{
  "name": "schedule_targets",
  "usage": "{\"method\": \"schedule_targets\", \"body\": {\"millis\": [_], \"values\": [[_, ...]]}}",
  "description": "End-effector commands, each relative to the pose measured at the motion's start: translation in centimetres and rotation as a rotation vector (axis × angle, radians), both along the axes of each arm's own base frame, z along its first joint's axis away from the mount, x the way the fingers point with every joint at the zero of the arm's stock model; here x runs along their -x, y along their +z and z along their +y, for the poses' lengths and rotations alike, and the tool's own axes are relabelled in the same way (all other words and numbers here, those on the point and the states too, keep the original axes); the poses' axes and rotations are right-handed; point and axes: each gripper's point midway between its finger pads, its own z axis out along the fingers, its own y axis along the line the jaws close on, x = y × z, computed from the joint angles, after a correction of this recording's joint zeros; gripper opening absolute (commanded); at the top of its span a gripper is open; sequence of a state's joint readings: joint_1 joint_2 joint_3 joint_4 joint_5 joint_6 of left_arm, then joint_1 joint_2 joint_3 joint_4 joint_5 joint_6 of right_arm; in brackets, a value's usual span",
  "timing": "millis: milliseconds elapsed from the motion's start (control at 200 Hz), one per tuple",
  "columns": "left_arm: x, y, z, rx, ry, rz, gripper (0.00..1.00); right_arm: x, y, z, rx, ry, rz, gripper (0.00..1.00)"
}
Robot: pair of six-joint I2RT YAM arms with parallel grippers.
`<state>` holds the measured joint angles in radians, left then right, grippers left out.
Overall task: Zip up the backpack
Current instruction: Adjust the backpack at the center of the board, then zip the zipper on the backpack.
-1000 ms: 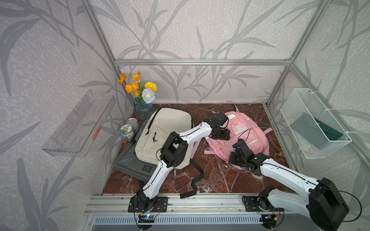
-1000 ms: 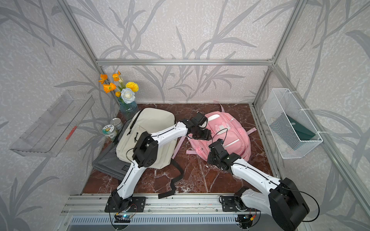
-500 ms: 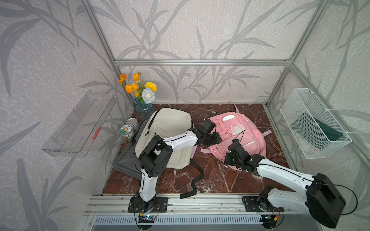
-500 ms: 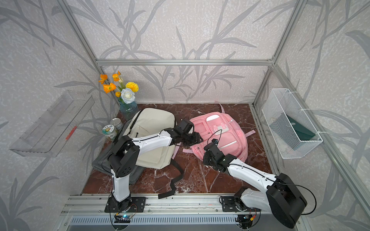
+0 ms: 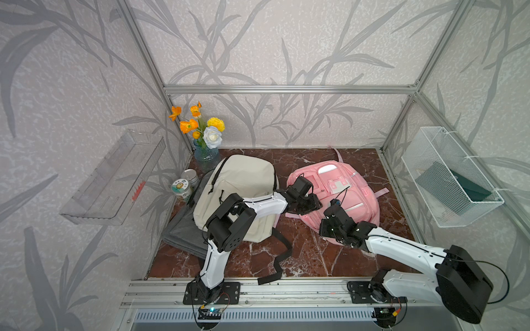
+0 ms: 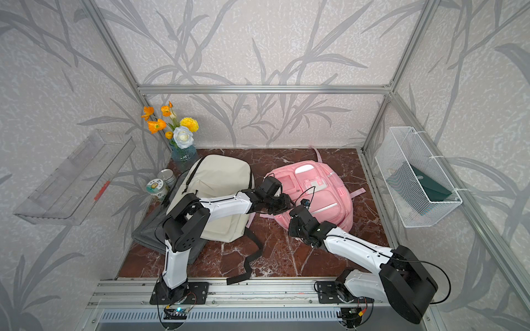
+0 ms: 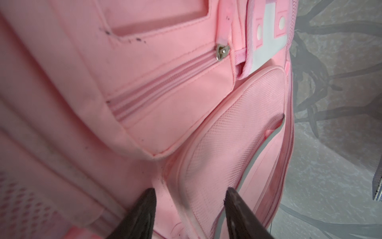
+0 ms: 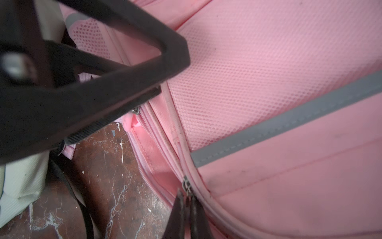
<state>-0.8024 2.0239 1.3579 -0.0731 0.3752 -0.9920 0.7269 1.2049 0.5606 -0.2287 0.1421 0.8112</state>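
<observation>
The pink backpack [image 5: 352,195] [image 6: 329,195] lies flat on the marble table, right of centre. My left gripper [image 5: 311,205] [image 6: 282,205] [image 7: 189,193] is at its left edge, fingers partly apart around a bulge of mesh pocket [image 7: 227,134]. My right gripper [image 5: 327,226] [image 6: 295,226] [image 8: 187,196] is at the near-left edge, shut on the zipper pull [image 8: 187,185]. From that slider toward the left finger [image 8: 124,87] the zipper gapes open [image 8: 157,165]. A small front-pocket zipper [image 7: 222,51] is closed.
A beige backpack [image 5: 238,195] lies left of the pink one, its black strap [image 5: 281,258] trailing forward, over a grey bag [image 5: 183,235]. Flower vase [image 5: 206,137] and two cans [image 5: 182,187] stand back left. A wire basket [image 5: 450,177] and a clear shelf [image 5: 114,177] hang on the side walls.
My left gripper has come down from the backpack's upper part to its left edge and its jaws have narrowed. The right gripper shifted left, still shut, and the backpack moved with it.
</observation>
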Motion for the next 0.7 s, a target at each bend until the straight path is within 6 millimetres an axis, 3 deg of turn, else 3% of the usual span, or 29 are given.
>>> {"method": "schedule_targets", "body": {"millis": [0, 270, 475, 695], "values": [[0.6, -1.5, 0.9, -0.046, 0.015, 0.026, 0.57, -1.2, 1.8, 0.8, -0.023, -0.007, -0.058, 0.00], [1.0, -2.3, -1.4, 0.020, -0.017, 0.055, 0.39, -1.4, 1.8, 1.2, -0.021, 0.006, -0.054, 0.00], [-0.4, -2.4, -0.5, -0.070, -0.020, 0.022, 0.14, -1.0, 1.7, 0.1, 0.010, -0.034, -0.035, 0.00], [-3.6, -1.9, 1.1, -0.141, -0.005, -0.040, 0.08, 0.3, 1.5, -2.3, 0.065, -0.083, -0.019, 0.00]]}}
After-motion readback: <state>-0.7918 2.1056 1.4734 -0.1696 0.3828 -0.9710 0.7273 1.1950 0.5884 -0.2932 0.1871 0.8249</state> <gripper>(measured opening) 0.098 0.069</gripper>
